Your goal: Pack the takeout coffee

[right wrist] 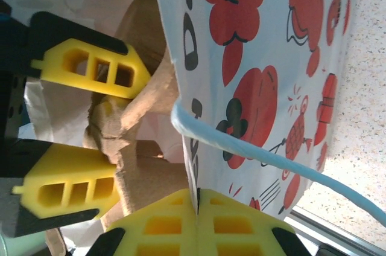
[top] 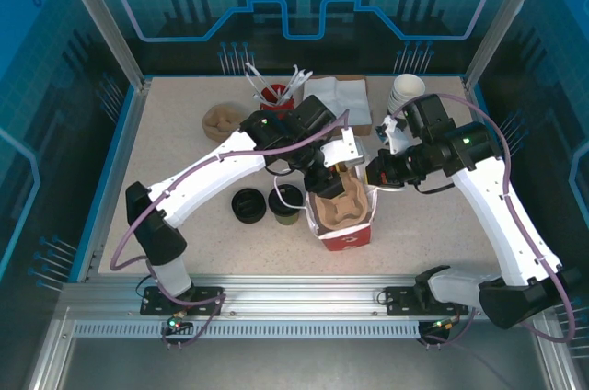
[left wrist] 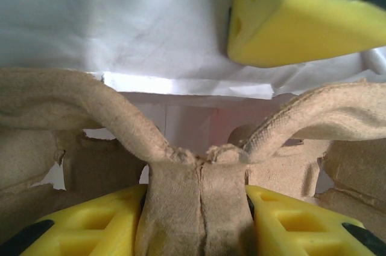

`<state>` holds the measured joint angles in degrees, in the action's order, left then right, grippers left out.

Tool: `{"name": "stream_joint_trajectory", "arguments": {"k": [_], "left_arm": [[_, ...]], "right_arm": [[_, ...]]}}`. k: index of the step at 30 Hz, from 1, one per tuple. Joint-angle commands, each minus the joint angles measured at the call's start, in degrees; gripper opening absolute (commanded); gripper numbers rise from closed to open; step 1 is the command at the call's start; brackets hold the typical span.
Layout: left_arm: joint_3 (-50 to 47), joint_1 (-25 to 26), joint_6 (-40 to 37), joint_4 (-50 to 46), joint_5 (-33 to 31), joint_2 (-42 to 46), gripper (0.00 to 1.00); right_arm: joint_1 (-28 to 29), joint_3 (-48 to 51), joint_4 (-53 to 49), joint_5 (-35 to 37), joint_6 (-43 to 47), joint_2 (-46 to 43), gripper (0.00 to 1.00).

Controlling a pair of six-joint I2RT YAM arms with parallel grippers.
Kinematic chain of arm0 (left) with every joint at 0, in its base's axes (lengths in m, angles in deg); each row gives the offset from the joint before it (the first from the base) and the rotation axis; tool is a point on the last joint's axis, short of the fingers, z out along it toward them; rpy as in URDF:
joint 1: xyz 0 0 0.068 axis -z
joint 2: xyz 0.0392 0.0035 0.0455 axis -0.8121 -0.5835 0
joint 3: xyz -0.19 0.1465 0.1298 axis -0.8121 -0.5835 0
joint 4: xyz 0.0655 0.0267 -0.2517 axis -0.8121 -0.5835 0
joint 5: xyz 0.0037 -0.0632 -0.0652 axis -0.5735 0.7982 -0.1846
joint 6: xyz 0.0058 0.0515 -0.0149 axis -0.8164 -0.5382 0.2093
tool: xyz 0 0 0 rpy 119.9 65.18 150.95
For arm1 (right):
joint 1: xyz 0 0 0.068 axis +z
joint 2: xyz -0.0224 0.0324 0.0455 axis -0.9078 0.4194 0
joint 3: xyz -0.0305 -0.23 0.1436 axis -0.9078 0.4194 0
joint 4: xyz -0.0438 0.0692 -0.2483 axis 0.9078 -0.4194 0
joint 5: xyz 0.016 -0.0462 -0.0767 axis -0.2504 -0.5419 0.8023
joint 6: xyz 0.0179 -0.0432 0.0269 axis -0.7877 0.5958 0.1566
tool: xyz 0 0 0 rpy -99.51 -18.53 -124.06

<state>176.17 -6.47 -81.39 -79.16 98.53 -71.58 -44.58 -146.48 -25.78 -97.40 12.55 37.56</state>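
The takeout coffee (top: 287,208), a small olive-green cup with a dark top, stands on the table left of the red-and-white paper bag (top: 354,235). A brown pulp cup carrier (top: 336,206) sits tilted in the bag's mouth. My left gripper (top: 333,178) is shut on the carrier's centre ridge (left wrist: 196,195), one yellow finger (left wrist: 90,229) on each side. My right gripper (top: 370,174) is shut on the bag's rim (right wrist: 198,208); the bag's printed wall (right wrist: 253,75) and pale blue handle (right wrist: 253,153) run past it. The left arm's fingers (right wrist: 90,69) show on the carrier (right wrist: 151,177).
A low stack of black lids (top: 248,204) stands left of the coffee. At the back are a stack of brown carriers (top: 221,120), a red holder of white utensils (top: 276,91), napkins (top: 336,96) and stacked white cups (top: 405,91). Frame posts stand at the table's corners.
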Motion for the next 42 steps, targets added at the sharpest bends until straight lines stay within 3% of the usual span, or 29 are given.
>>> {"name": "stream_joint_trajectory", "arguments": {"k": [1,25,42], "left_arm": [[1.2,-0.7,-1.5,-0.9,-0.2,-0.9,0.43],[-4.0,-1.0,-3.6,3.4,-3.6,-2.7,0.44],[-2.9,-0.2,-4.8,7.4,-3.8,-8.0,0.44]], "right_arm": [[0.6,0.6,0.3,-2.2,1.0,0.1,0.0],[-1.6,2.4,2.2,-0.8,-0.6,0.5,0.0],[-1.4,1.0,-1.0,11.9,0.9,1.2,0.0]]}}
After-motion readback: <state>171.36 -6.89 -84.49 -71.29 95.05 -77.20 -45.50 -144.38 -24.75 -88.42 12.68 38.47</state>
